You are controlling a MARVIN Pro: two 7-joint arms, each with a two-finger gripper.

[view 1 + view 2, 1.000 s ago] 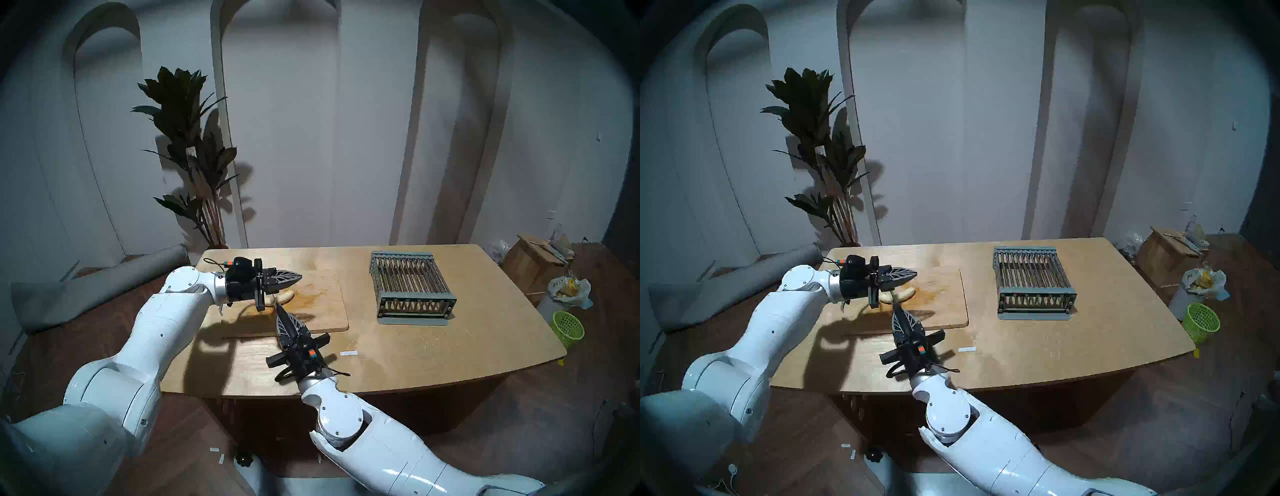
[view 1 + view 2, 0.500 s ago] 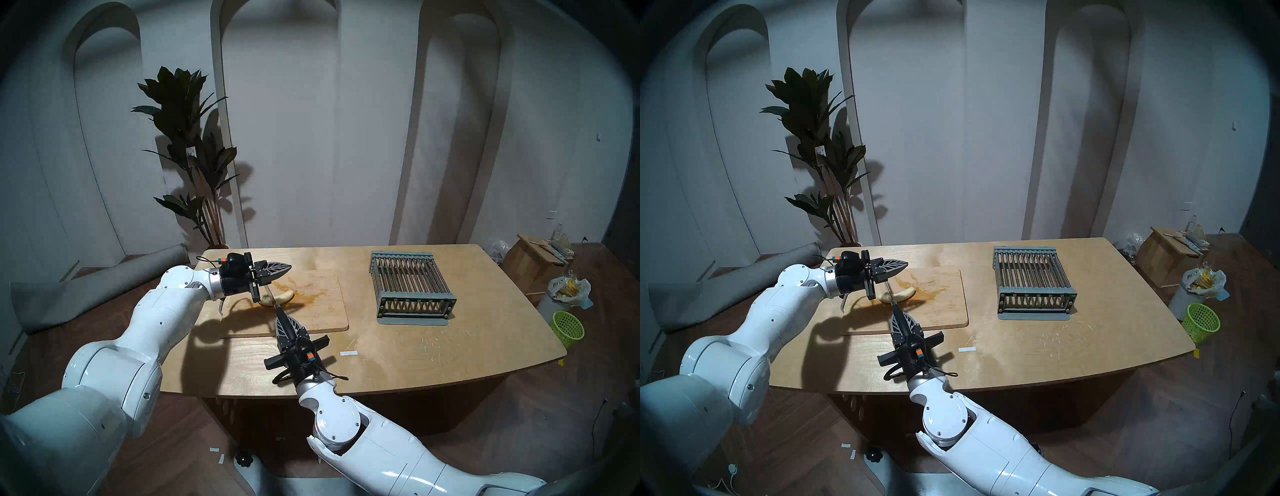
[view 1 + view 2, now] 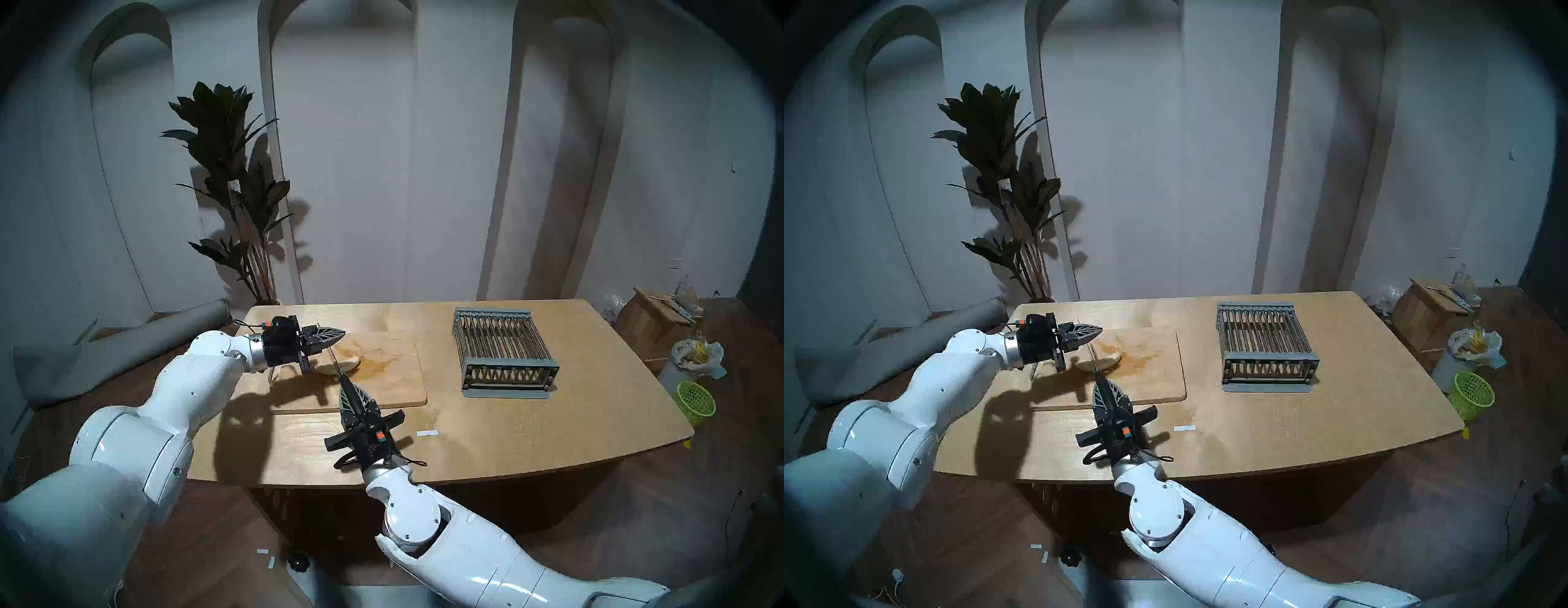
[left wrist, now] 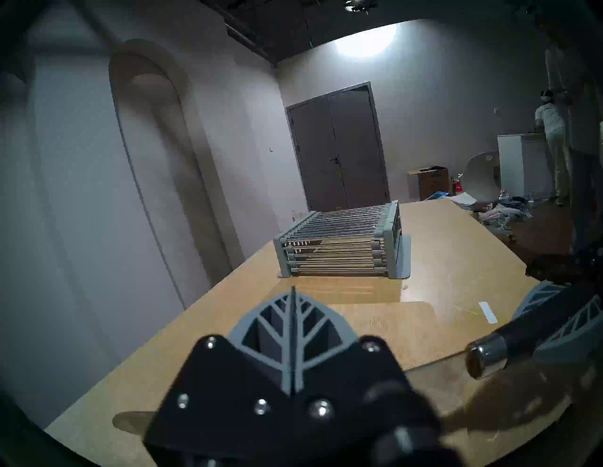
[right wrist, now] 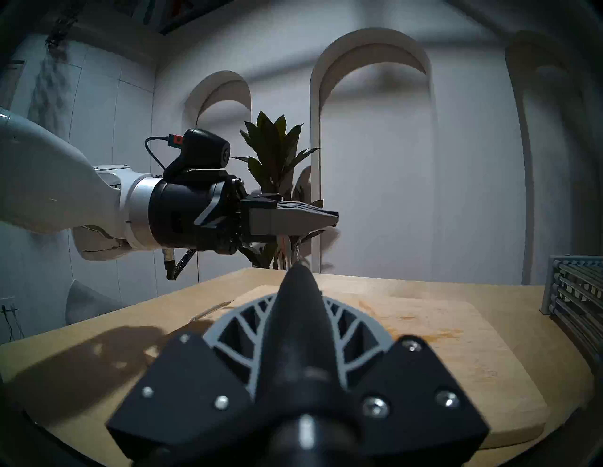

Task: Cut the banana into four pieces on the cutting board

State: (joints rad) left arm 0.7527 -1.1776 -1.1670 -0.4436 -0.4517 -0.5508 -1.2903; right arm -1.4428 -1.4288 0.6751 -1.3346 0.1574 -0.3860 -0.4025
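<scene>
Cream banana point(image 3: 338, 365) lies crosswise on the cutting board point(image 3: 399, 382), directly ahead of the nearer right gripper point(image 3: 344, 384), clamped on a knife point(image 3: 336, 364); left gripper point(image 3: 337, 335) closed, empty.

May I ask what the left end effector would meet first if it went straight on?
Likely the grey rack, almost dead ahead in its wrist view, though depth is unclear.
</scene>
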